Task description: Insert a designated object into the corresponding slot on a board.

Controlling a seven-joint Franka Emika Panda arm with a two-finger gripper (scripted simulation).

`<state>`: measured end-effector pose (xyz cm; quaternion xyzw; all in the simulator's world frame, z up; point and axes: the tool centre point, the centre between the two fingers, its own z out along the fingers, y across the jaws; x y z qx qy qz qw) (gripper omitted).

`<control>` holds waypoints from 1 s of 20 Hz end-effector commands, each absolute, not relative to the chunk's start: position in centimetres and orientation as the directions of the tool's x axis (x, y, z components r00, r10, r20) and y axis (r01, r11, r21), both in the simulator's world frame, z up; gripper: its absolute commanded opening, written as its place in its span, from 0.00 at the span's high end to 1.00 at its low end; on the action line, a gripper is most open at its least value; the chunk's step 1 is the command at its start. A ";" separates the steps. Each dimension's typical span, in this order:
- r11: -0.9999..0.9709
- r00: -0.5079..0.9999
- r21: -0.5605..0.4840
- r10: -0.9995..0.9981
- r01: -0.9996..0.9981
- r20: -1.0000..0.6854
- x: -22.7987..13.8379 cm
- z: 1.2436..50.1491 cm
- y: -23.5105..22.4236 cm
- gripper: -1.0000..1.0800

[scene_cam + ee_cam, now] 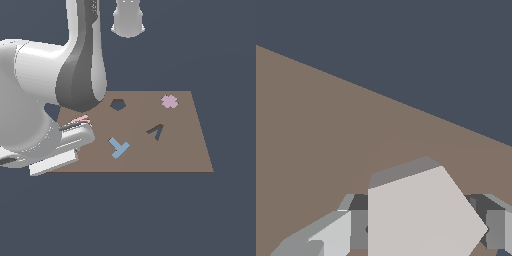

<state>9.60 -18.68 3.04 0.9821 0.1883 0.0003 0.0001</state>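
Observation:
In the wrist view the designated object (421,207), a light grey pentagon block, fills the space between my gripper's (423,232) two fingers (331,235), which press on its two sides. It hangs just over the brown board (316,130) and casts a faint shadow there. In the exterior view the slot (118,104), a dark pentagon cut-out, lies near the far edge of the board (185,150). My arm's hand (55,150) sits over the board's edge at the exterior view's left. There it hides the fingers and the block.
A pink zigzag piece (80,120) peeks out beside my hand. A blue T piece (119,147) lies in the board's middle, a dark V-shaped cut-out (156,131) to its right, and a pink cross piece (170,101) at the far right corner.

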 end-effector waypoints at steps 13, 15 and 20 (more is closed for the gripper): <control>-0.929 0.929 0.000 0.370 0.370 -0.001 9.0 3.3 -18.2 1.00; -0.929 0.929 0.000 0.369 0.369 -0.001 8.7 3.3 -18.0 1.00; -0.930 0.930 0.000 0.367 0.367 -0.001 7.5 3.4 -17.1 1.00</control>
